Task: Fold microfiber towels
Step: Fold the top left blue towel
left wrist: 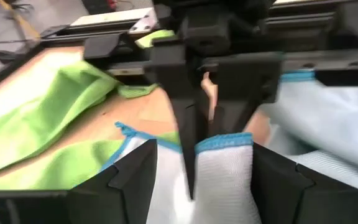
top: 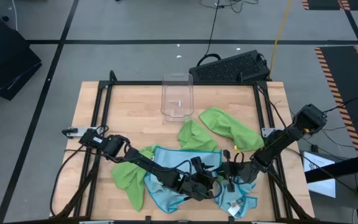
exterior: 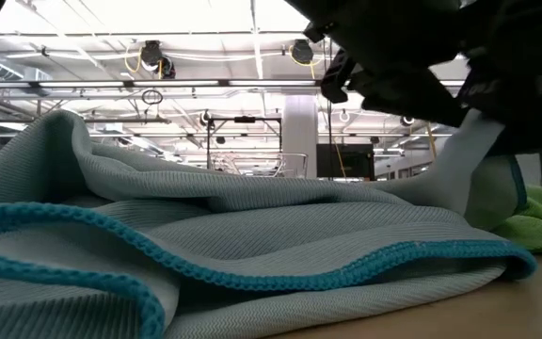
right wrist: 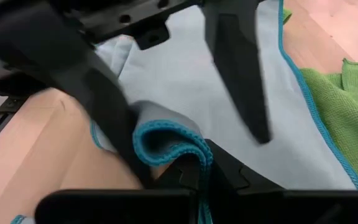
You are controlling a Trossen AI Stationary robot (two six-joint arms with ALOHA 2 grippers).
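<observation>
On the table point(top: 92, 112), a light blue towel point(top: 166, 174) lies spread near the front edge between green towels point(top: 229, 127). The right tool point(right wrist: 197, 177) pinches its hem shut, lifting it; the left tool point(top: 197, 185), fingers apart, straddles that hem to take it.

Wooden table point(top: 135, 118) with black frame. Clear bin point(top: 176, 96) stood near the far edge. Green towels point(top: 229, 127) lay just beside the bin, another green towel point(top: 128, 177) at the near left. Blue towel point(top: 166, 186) lay crumpled near the front. Left gripper point(top: 210, 186) and right gripper point(top: 229, 173) met over the blue towel. Keyboard point(top: 232, 67) sat beyond the table.
</observation>
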